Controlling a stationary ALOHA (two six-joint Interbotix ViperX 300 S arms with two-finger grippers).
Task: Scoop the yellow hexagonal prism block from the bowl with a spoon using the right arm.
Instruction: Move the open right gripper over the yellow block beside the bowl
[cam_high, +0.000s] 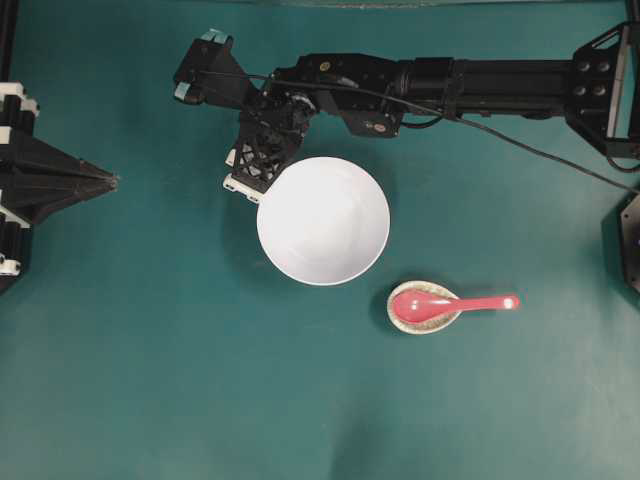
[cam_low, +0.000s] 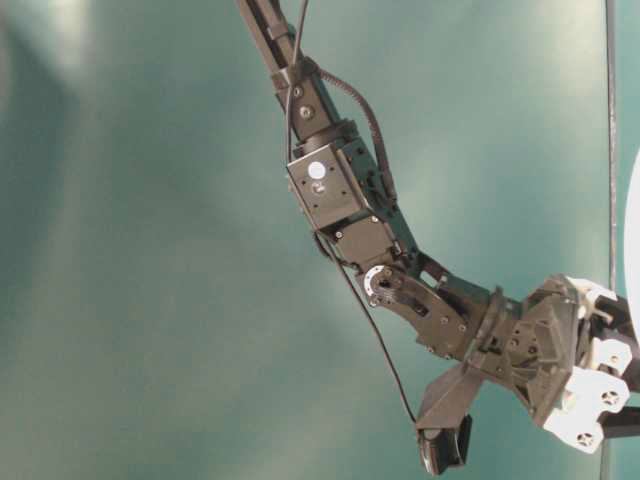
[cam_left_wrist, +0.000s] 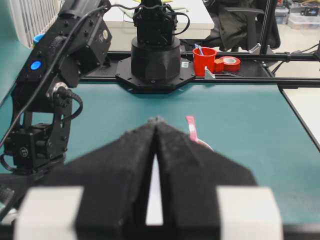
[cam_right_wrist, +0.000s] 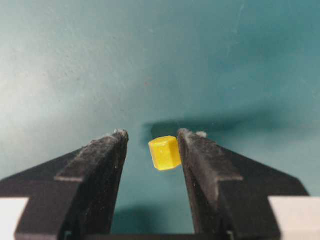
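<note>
The yellow hexagonal prism block (cam_right_wrist: 165, 153) shows only in the right wrist view, over green mat. It sits between the fingers of my right gripper (cam_right_wrist: 152, 135), against the right-hand finger and with a clear gap to the other. That gripper (cam_high: 243, 180) is open and stands just beyond the left rim of the white bowl (cam_high: 323, 220), hiding the block from above. The bowl's inside looks bare. The pinkish-red spoon (cam_high: 440, 304) lies with its head in a small speckled dish (cam_high: 400, 322), right of the bowl. My left gripper (cam_high: 112, 182) is shut at the far left.
The right arm (cam_high: 420, 85) reaches in from the upper right across the back of the table. Its base and a red cup (cam_left_wrist: 204, 61) stand beyond the far edge in the left wrist view. Green mat covers the table.
</note>
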